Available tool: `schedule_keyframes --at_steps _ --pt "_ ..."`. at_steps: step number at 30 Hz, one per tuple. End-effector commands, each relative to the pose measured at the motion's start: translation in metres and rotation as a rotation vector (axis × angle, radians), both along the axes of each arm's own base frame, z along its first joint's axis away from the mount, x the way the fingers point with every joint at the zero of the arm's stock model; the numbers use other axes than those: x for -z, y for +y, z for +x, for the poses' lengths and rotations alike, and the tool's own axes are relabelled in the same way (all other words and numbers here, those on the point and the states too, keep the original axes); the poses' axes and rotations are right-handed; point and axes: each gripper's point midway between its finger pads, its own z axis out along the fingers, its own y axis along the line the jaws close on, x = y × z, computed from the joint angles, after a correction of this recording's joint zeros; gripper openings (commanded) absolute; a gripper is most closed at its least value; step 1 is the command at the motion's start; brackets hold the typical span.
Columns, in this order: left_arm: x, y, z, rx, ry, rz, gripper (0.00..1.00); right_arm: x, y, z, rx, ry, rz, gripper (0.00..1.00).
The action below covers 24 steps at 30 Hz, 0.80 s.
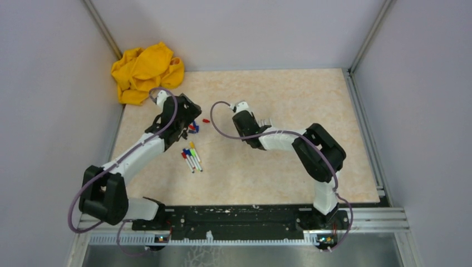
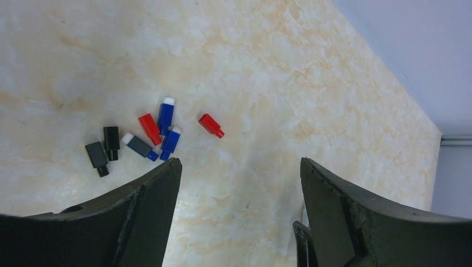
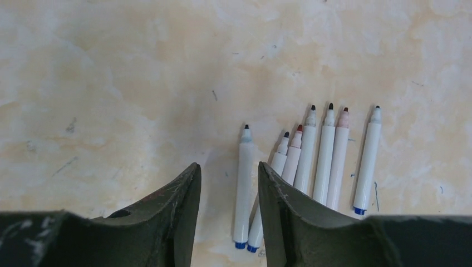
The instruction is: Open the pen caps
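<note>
Loose pen caps lie in a cluster on the table in the left wrist view: two black (image 2: 104,149), a red (image 2: 150,128) and three blue (image 2: 165,115), with another red cap (image 2: 211,125) lying apart. My left gripper (image 2: 240,167) hangs open and empty just beside them; it also shows in the top view (image 1: 188,121). Several capped markers (image 1: 191,157) lie near the left arm. My right gripper (image 3: 228,169) is open and empty above a row of uncapped white markers (image 3: 325,156); one marker (image 3: 243,178) shows through the gap between its fingers.
A crumpled yellow cloth (image 1: 146,71) lies at the back left corner. Grey walls close in the table (image 1: 311,94) on the left, back and right. A black rail (image 1: 234,214) runs along the near edge.
</note>
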Motion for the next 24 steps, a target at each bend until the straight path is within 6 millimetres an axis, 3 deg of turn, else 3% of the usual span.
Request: schedule_keyframes --at_steps 1,7,16,24 --pt "-0.019 0.021 -0.024 -0.059 -0.047 0.016 0.85 -0.068 0.043 -0.004 -0.138 -0.136 0.103 0.42" --pt "-0.070 0.052 -0.061 -0.132 -0.181 0.002 0.88 -0.081 0.103 -0.038 -0.301 -0.081 0.162 0.42" --pt "-0.125 0.081 -0.110 -0.201 -0.352 -0.083 0.89 -0.060 0.190 -0.083 -0.461 0.060 0.199 0.42" --pt "-0.151 0.088 -0.127 -0.207 -0.419 -0.119 0.89 -0.033 0.228 -0.105 -0.505 0.141 0.164 0.42"
